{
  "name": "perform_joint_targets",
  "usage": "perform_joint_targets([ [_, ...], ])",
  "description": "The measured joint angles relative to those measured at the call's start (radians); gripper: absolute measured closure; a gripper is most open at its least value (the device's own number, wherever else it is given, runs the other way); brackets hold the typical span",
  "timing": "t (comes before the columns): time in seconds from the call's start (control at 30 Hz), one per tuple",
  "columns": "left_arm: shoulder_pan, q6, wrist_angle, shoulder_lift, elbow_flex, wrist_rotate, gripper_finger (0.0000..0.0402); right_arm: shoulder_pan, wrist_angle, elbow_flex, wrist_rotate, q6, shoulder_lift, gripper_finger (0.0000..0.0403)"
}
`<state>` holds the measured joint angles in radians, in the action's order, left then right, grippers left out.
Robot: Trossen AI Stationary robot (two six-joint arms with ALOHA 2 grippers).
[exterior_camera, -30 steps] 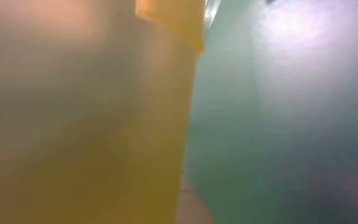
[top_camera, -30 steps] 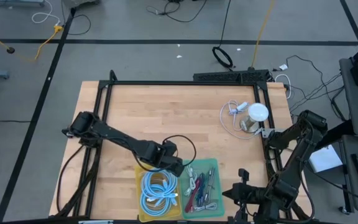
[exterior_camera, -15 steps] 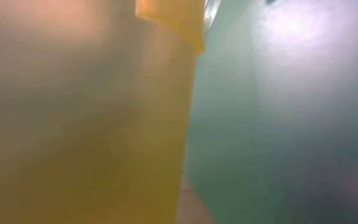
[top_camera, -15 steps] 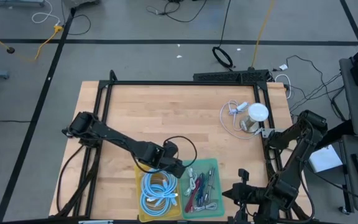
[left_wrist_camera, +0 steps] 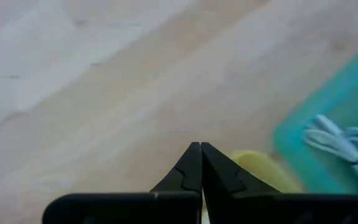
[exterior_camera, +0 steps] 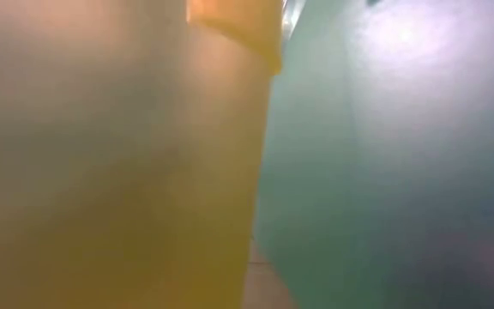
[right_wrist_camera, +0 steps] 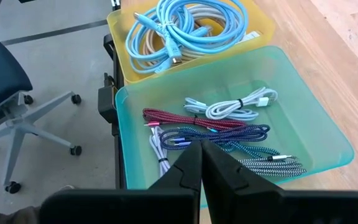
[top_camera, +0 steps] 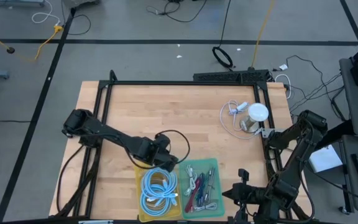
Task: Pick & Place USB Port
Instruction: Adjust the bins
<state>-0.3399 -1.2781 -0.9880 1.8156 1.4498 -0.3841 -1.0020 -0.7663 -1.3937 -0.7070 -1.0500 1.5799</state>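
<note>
USB cables (right_wrist_camera: pixel 229 127) lie in the green bin (right_wrist_camera: pixel 328 134), a mixed bundle: white coil, red braided, blue braided, black-white braided, all inside the bin, none held. In the high view the green bin (top_camera: pixel 215 167) sits at 6 o'clock on the surface (top_camera: pixel 166 118), touching the yellow bin (top_camera: pixel 140 186) at its 9 o'clock side; the yellow bin holds coiled light-blue cables (top_camera: pixel 159 190) over a beige cable. Left pincer (top_camera: pixel 164 163) hovers at the far rim of the yellow bin, around 12 o'clock of the blue coil, fingers pressed together and empty; the left wrist view shows its tips (left_wrist_camera: pixel 196 163) closed over bare wood, with the yellow and green bin corners just past them. A black cable loop (top_camera: pixel 178 142) arcs off the left wrist. Right pincer (right_wrist_camera: pixel 201 163) is parked off the surface's near-right corner, at about 5 o'clock, closed with nothing in it, looking over the green bin. White round device (top_camera: pixel 257 113) with a white cord (top_camera: pixel 232 118) sits at 2 o'clock on the surface, well apart from the bins. Low view is filled by the yellow and green bin walls. Office chair (right_wrist_camera: pixel 5 106) stands on the floor beyond the bins.
</note>
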Motion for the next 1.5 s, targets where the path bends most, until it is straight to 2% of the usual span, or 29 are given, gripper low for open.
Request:
perform_joint_targets([
  [0.2,0.033,0.046,-0.103,0.008,0.0,0.093,0.0401,0.001,0.0,0.0,0.0,0.005,0.0,0.0403],
  [0.63,0.038,0.095,-0.058,0.028,0.0,0.178,0.0401,0.001,0.001,0.0,-0.003,0.007,0.0,0.0403],
  [1.13,0.025,0.072,-0.04,0.05,0.001,0.211,0.0401,0.001,0.037,0.0,-0.007,0.024,0.0,0.0403],
  [1.5,0.006,0.068,0.07,0.102,0.006,0.222,0.0401,-0.001,0.06,0.001,-0.025,0.026,0.0,0.0403],
])
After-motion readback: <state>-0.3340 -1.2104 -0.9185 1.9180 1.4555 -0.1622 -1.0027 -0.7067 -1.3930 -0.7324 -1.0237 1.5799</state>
